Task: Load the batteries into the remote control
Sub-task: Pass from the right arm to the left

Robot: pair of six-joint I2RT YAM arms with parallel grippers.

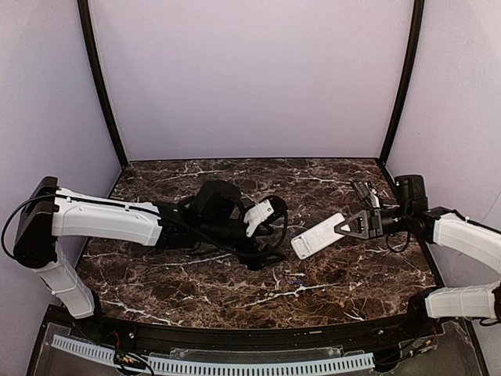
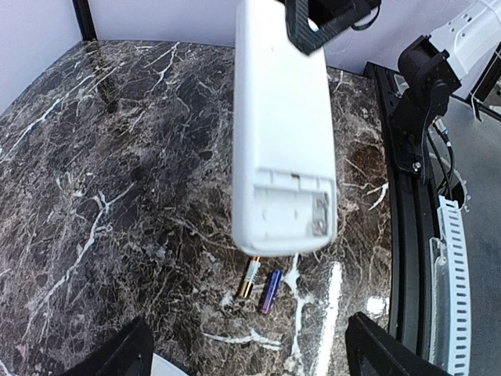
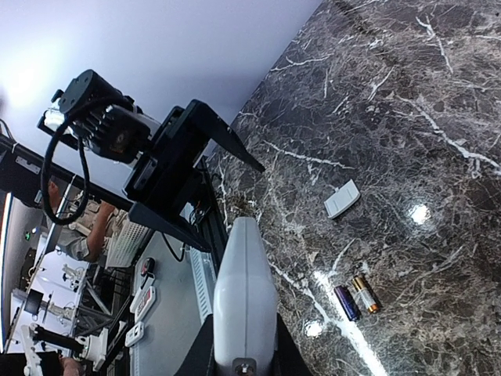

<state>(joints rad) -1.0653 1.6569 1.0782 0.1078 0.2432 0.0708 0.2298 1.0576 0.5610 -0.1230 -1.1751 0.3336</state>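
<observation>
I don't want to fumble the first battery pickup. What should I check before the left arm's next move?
1. Remote control secured: ok, the right gripper is shut on it, above the table.
2. Battery compartment open: ok, uncovered and looks empty.
3. Cover out of the way: ok, it lies on the table, apart from the batteries.
4. Batteries reachable: ok, two lie side by side on the table, uncovered.
5. Left gripper free: ok, open and empty.
6. Polarity against the compartment marks: cannot tell.
</observation>
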